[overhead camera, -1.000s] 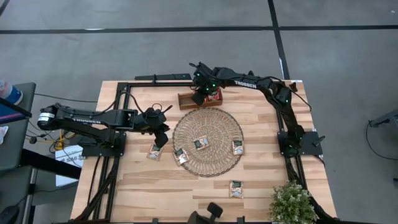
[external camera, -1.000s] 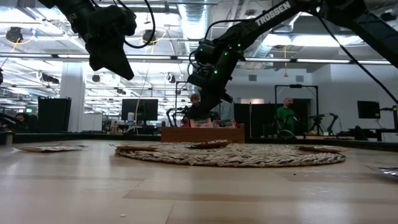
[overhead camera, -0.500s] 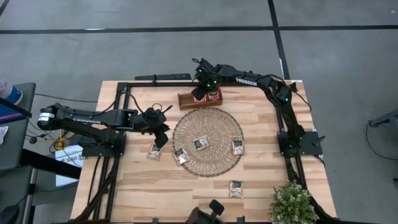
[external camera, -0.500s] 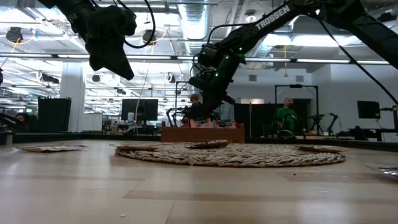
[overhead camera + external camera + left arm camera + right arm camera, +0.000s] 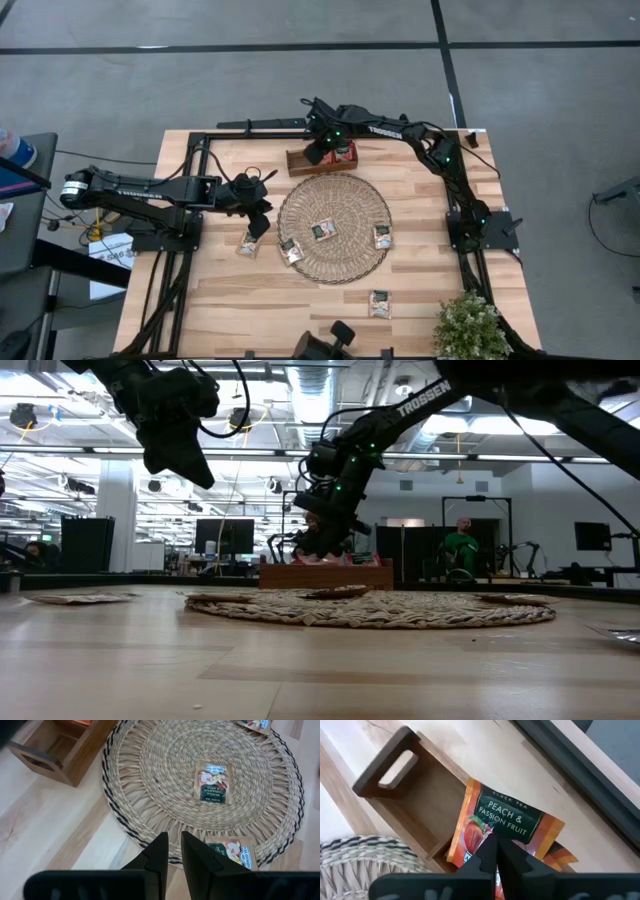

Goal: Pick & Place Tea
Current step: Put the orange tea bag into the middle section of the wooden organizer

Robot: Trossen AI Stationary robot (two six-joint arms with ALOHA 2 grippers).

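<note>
My right gripper [image 5: 324, 152] is over the brown wooden tray [image 5: 300, 160] at the table's far side, shut on nothing, its tips at an orange tea sachet [image 5: 506, 820] printed "Peach & Passion Fruit". More orange sachets [image 5: 555, 854] stand in the tray compartment below it. Three tea sachets [image 5: 323, 230] [image 5: 291, 250] [image 5: 382, 237] lie flat on the round woven mat [image 5: 334, 205]. Two more [image 5: 249, 243] [image 5: 379, 303] lie on the bare table. My left gripper [image 5: 258, 222] hangs above the mat's left rim, its fingers [image 5: 159, 851] almost together, nothing between them. My right gripper has its two closed fingers over the picture half of the orange sachet's face [image 5: 485, 834], away from the dark green label. The fingers slant down from above. The sachet stands tilted at the tray's compartment; whether it touches the tray or the sachets below, I cannot tell.
The tray's end wall with a handle slot [image 5: 395, 767] faces the table's left. A black frame rail [image 5: 270, 124] runs along the far edge. A potted plant [image 5: 468, 325] stands at the near right corner. Bare wood lies along the near edge.
My right gripper has sunk toward the tray and drifted slightly toward the table's left, keeping its fingers shut on nothing. My left arm has kept still.
</note>
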